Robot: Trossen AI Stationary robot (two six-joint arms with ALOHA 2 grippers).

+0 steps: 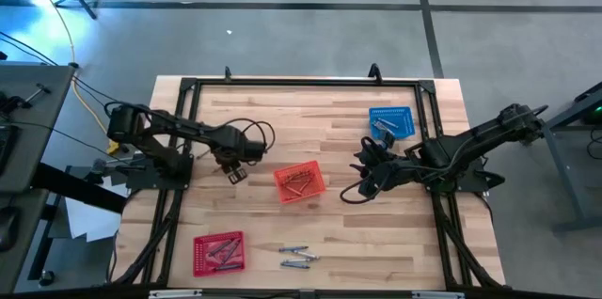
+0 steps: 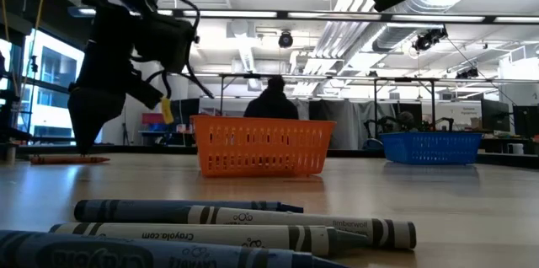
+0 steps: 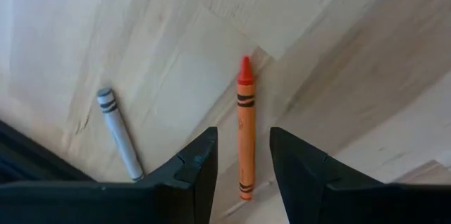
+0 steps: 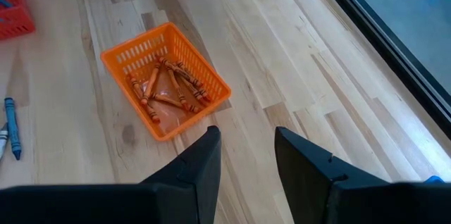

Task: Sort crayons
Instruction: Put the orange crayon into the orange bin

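Left gripper (image 3: 242, 168) hovering low over the pale wooden plank table (image 1: 329, 120), left of the orange mesh basket (image 1: 299, 182). Fingers (image 3: 201, 164) parted a little, straddling a thin orange crayon (image 3: 244, 127) lying flat on the wood, nothing actually clamped. Short grey crayon (image 3: 118, 132) lying just beside it, apart from the orange one.

Orange basket sitting mid-table, holding a pile of thin orange crayons (image 4: 168, 88). Red mesh basket (image 1: 218, 253) sitting at the near-left edge with crayons inside too. Blue mesh basket (image 1: 391, 121) sitting far right with a few sticks in it. 4 or so loose grey-blue crayons (image 2: 244, 226) lying near the front edge, right of the red basket.

Right gripper (image 4: 244, 160) waiting over the right side, between the orange and blue baskets, fingers slightly apart, gripping nothing.
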